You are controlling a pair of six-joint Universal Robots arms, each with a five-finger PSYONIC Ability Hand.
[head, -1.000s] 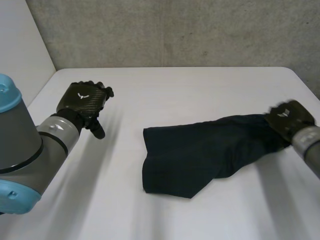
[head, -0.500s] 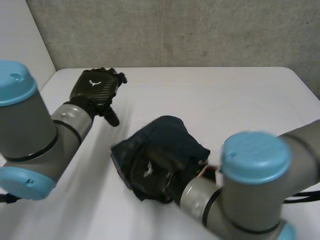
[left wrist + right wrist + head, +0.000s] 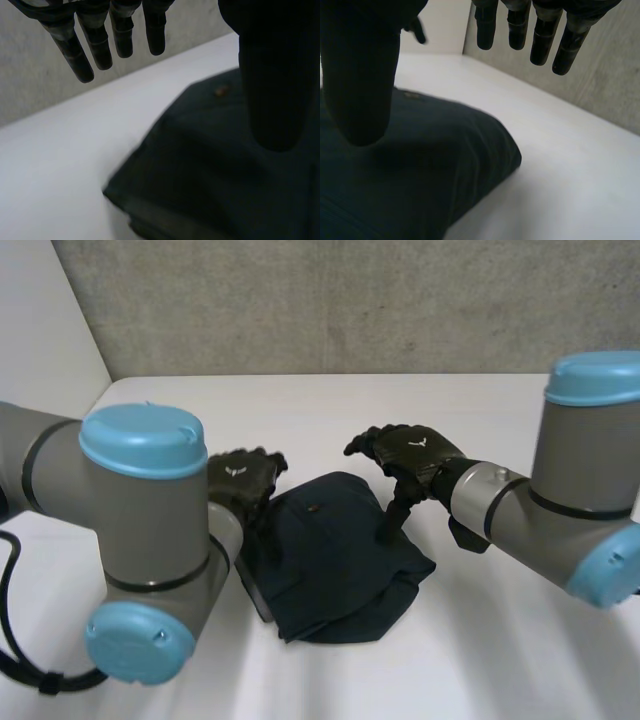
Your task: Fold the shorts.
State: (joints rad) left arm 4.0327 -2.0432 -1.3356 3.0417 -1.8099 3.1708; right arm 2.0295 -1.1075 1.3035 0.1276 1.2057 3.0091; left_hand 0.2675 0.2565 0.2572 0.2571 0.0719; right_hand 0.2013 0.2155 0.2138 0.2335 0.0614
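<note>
The folded shorts (image 3: pixel 335 560) lie between the left hand (image 3: pixel 240 480) and right hand (image 3: pixel 410 455), under both thumbs (fingers straight, holding nothing), so a thumb snagging the cloth could drag the top layer open.

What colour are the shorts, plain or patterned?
Plain dark navy, nearly black; the shorts show best in the head view.
</note>
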